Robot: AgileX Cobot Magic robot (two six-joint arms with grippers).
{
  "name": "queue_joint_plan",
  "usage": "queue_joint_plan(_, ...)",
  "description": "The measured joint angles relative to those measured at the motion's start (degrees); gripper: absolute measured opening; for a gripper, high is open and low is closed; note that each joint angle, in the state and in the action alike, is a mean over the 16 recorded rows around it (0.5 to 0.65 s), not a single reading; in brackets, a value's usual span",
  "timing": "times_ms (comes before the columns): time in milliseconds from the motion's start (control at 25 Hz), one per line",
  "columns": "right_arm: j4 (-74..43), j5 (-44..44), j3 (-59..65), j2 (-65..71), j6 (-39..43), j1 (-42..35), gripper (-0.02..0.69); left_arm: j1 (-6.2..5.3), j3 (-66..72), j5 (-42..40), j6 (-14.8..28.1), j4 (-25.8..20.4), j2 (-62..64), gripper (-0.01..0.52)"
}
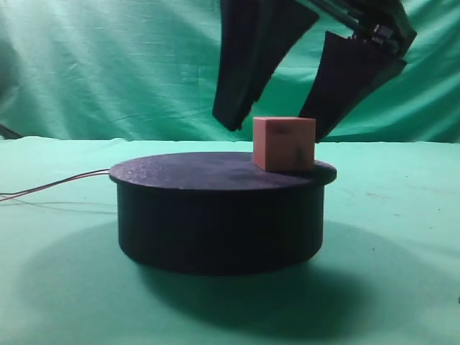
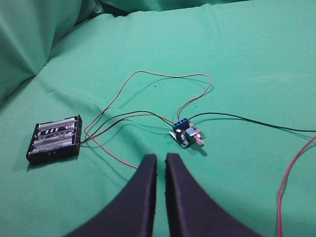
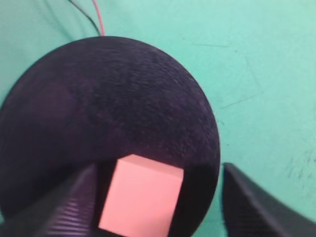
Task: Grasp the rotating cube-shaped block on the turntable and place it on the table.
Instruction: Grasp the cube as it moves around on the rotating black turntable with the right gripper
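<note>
The small pinkish-orange matte cube [image 1: 284, 144] sits near the right-hand rim of the low round black turntable [image 1: 180, 172], below and between the right gripper's [image 1: 277, 126] spread fingers [image 1: 244, 86].

From the right wrist view the cube [image 3: 140, 200] lies at the bottom centre of the frame, flanked by one dark finger at lower left and one at lower right, neither touching it; I'd judge a straight descent and squeeze suits. The left gripper [image 2: 161, 163], fingers nearly pressed together and holding nothing, hangs over the green cloth tabletop [image 2: 247, 59], well away.
</note>
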Motion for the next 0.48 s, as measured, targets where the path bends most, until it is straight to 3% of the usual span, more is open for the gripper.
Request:
queue_joint_plan(240, -4.7, 5.1, -3.4, -1.6, 4.4, -2.8, 0.247, 0.0, 0.0, 0.0, 0.0, 0.0, 0.0, 0.0)
queue_joint_plan(480, -7.2, 9.1, -1.3, -4.7, 6.7, -7.3, 0.23, 0.0, 0.0, 0.0, 0.0, 0.0, 0.0, 0.0)
